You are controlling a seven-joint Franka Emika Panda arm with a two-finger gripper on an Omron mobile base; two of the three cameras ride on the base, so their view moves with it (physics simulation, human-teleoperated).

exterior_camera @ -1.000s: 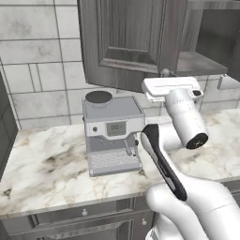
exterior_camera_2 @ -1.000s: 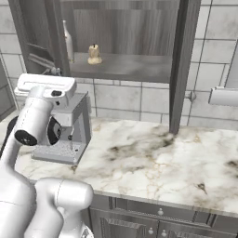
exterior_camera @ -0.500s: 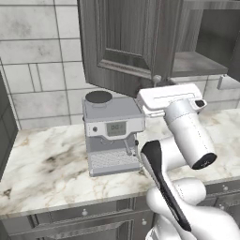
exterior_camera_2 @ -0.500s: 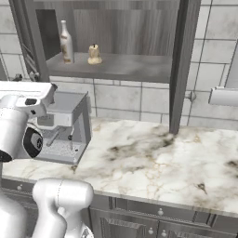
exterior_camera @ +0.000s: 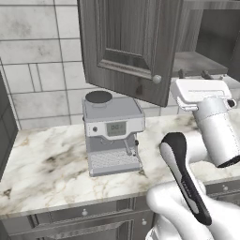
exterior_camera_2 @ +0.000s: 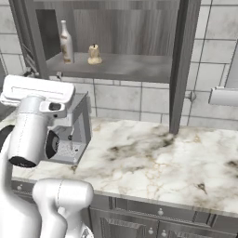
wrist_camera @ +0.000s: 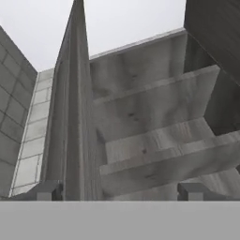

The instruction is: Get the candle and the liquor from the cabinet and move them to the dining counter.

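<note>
gripper (wrist_camera: 119,191) wide open, holding nothing, below open cabinet (exterior_camera_2: 139,69); liquor (exterior_camera_2: 66,42) and candle (exterior_camera_2: 94,54) on shelf

The gripper (wrist_camera: 120,191) let go and its fingertips (wrist_camera: 47,191) spread wide apart; the hand pulled back from the cabinet door (exterior_camera: 129,47) and rose toward the open cabinet (exterior_camera_2: 111,65); in the right base view the liquor (exterior_camera_2: 66,42) stayed in view above the arm.
</note>
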